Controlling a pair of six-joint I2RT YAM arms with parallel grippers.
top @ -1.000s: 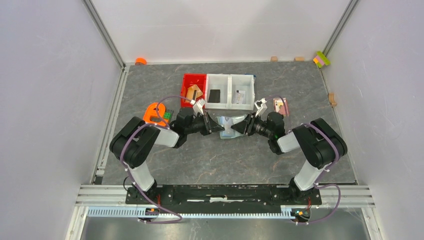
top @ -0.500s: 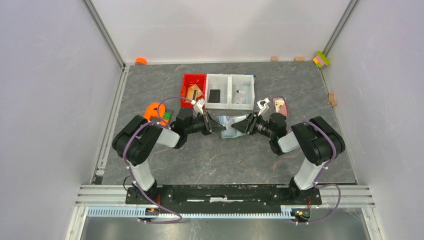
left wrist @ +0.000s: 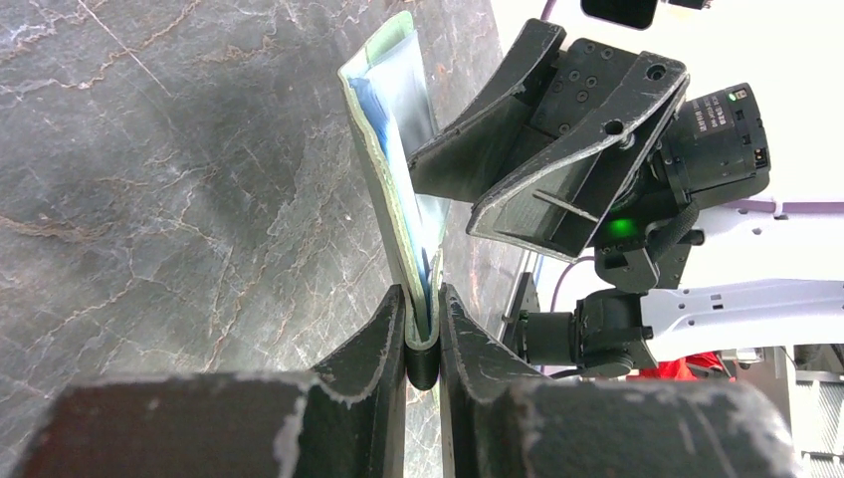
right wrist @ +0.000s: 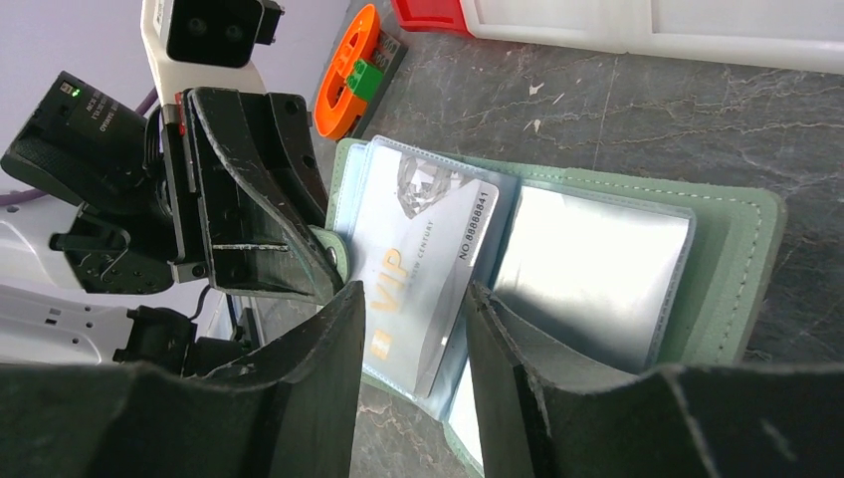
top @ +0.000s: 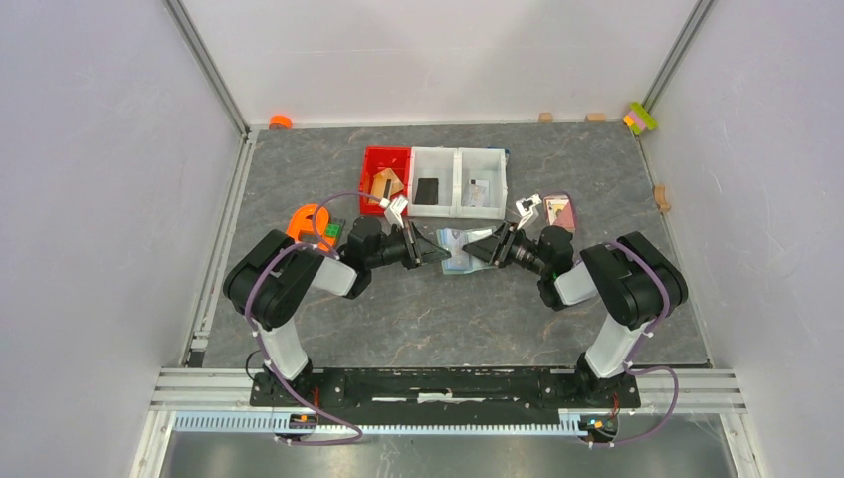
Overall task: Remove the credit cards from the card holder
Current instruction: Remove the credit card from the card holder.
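Sage-green and folded open, the card holder point(right wrist: 738, 261) is held up above the middle of the grey marbled table point(top: 398, 309), with the two arms meeting over it from opposite sides. The left gripper point(left wrist: 423, 329) reaches in from 9 o'clock and has its fingers pinched tight on the holder's edge, the green cover and its clear sleeves squeezed between the pads. The right gripper point(right wrist: 413, 299) comes from 3 o'clock with its jaws standing partly apart and gripping nothing; its fingers straddle a pale blue-white credit card point(right wrist: 418, 264) marked VIP in gold, which sits in the left-hand pocket at a slant, one corner poking past the sleeve. Whether the fingertips actually touch that card cannot be told. The neighbouring pocket point(right wrist: 592, 269) shows a glossy grey face. Seen from above, a red bin point(top: 383, 169) stands at 11 o'clock from the holder and two white bins point(top: 458, 184) at 12 o'clock, a pink flat item point(top: 559, 211) lies at 2 o'clock, and an orange object point(top: 309, 224) rests at 9 o'clock beside the left arm.
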